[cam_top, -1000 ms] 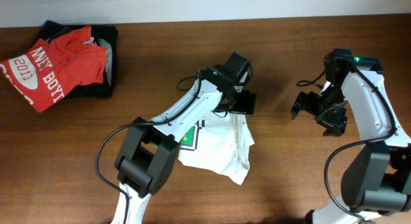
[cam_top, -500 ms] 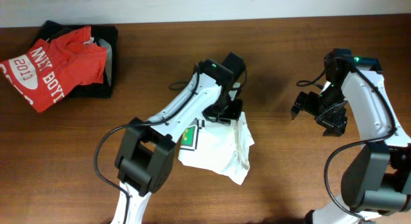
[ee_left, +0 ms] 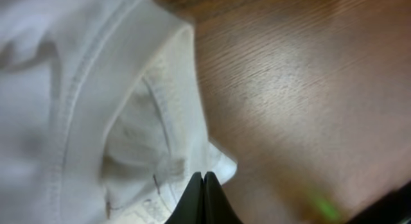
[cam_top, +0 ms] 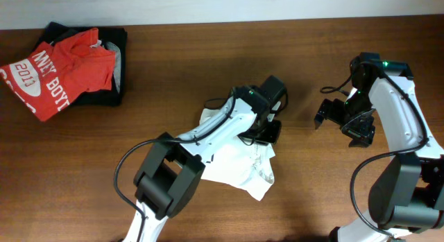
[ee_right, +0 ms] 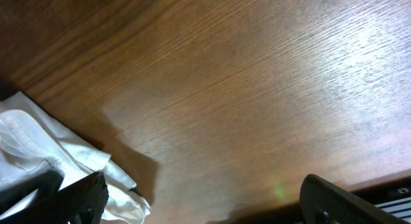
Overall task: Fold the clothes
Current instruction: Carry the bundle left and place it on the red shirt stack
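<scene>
The clothes, a white T-shirt (cam_top: 236, 169), lie crumpled on the brown table just below centre. My left arm crosses the shirt and hides its chest print. The left gripper (cam_top: 267, 134) sits at the shirt's upper right edge. In the left wrist view its black fingertips (ee_left: 203, 179) are pressed together on a bunched hem of the white cloth (ee_left: 96, 89). My right gripper (cam_top: 343, 121) hovers open over bare wood to the right, holding nothing. In the right wrist view, a corner of the shirt (ee_right: 38, 153) shows past that gripper's (ee_right: 205, 205) left finger.
A red shirt with white "2013" lettering (cam_top: 55, 68) lies on a black garment (cam_top: 118, 44) at the far left of the table. Bare wood (cam_top: 305, 173) lies between the white shirt and the right arm.
The left gripper shut at the shirt's top edge, then shifted right and slightly down, its arm now covering the print. The right arm has not moved.
</scene>
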